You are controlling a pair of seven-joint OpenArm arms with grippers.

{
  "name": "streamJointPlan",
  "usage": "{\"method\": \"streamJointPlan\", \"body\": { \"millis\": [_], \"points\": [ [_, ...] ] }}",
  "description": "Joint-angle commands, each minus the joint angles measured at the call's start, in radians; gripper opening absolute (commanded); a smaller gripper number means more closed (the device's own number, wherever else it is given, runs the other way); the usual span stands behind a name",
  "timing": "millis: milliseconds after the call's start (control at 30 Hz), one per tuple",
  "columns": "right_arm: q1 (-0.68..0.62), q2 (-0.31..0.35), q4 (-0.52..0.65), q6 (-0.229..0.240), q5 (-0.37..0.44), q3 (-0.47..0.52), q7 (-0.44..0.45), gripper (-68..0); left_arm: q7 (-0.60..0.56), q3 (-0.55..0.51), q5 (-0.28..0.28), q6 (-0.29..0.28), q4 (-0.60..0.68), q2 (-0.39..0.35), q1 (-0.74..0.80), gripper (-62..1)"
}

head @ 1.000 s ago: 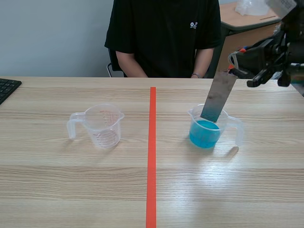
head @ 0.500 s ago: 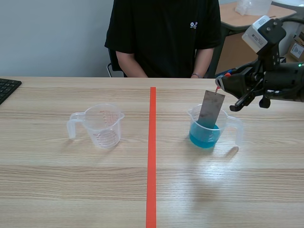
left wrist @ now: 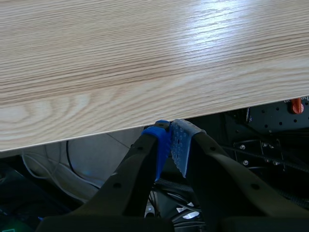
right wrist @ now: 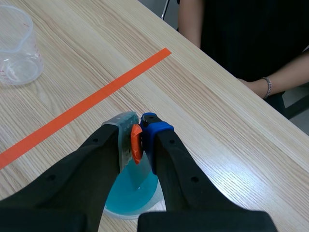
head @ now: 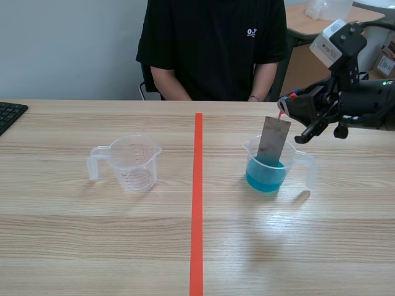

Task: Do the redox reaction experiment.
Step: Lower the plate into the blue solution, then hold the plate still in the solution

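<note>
Scene and close right wrist views share the blue beaker [head: 266,176]

wall [head: 68,49]: plain grey | counter [head: 123,246]: pale wood, glare at right | desk [head: 315,28]: brown, behind, far right | keyboard [head: 9,114]: black, counter's left edge

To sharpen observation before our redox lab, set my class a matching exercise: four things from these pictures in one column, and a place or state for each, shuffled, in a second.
Things
1. metal strip
2. empty cup
3. cup of blue liquid
4. left claw

Places or states
A. shut on nothing, just off the edge of the table
B. on the left arm's side of the orange tape line
C. held by the right claw, lower end in liquid
D. on the right arm's side of the tape line

Pairs: 1-C; 2-B; 3-D; 4-A
</note>
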Motion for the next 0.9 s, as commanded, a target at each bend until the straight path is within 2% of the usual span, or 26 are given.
{"method": "streamJointPlan", "body": {
  "millis": [0,867],
  "points": [
    [0.013,0.013,0.005,-0.003,0.003,0.003,-0.001,-66.0,-0.013,0.003,-0.003,-0.002,0.006,-0.003,0.011,-56.5],
    [0.013,0.014,0.005,-0.003,0.003,0.004,-0.002,-66.0,-0.013,0.003,-0.003,-0.002,0.006,-0.003,0.011,-56.5]
  ]
}}
